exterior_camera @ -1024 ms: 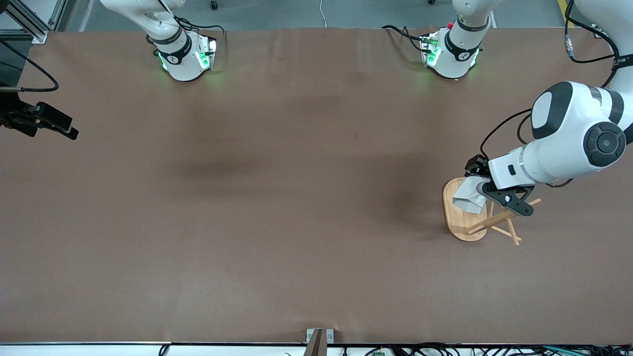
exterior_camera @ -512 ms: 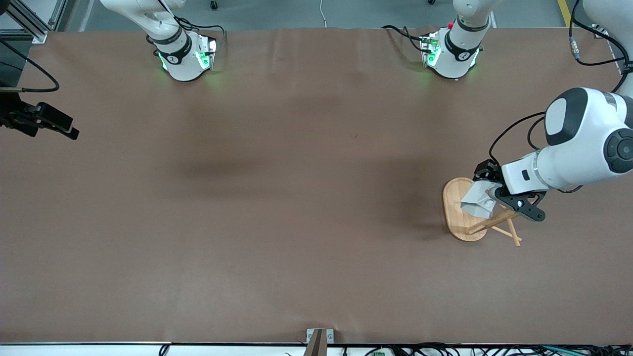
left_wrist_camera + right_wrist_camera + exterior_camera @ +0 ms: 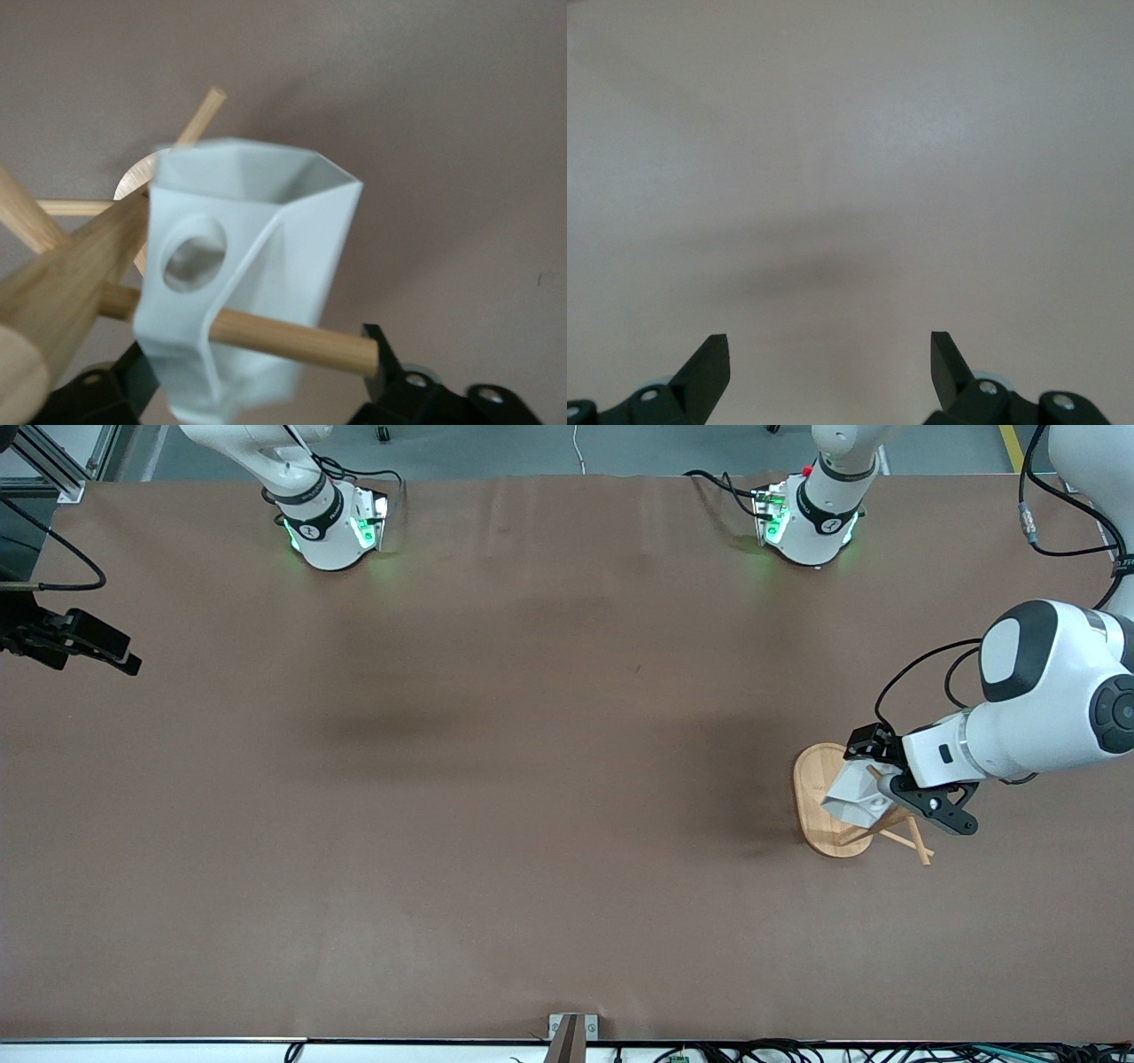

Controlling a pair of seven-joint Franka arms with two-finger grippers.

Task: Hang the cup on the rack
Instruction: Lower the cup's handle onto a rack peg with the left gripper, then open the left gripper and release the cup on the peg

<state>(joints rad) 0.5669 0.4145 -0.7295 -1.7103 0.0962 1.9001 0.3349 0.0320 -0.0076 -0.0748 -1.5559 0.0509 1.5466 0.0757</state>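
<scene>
Presently, cup (image 3: 852, 801) seen let go by left tool (image 3: 886, 786) on rack (image 3: 819, 819), peg passed along its handle; rack stood at left arm's end of tabletop (image 3: 496, 779); right tool (image 3: 830, 367) held open, waiting over bare tabletop.

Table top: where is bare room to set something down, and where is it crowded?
The table lies bare from the arm bases down to the front camera's edge, across the middle and the right arm's end. It is crowded at the left arm's end: there the left gripper is open around the cup hanging on the rack. The right gripper waits, fingers open.
</scene>
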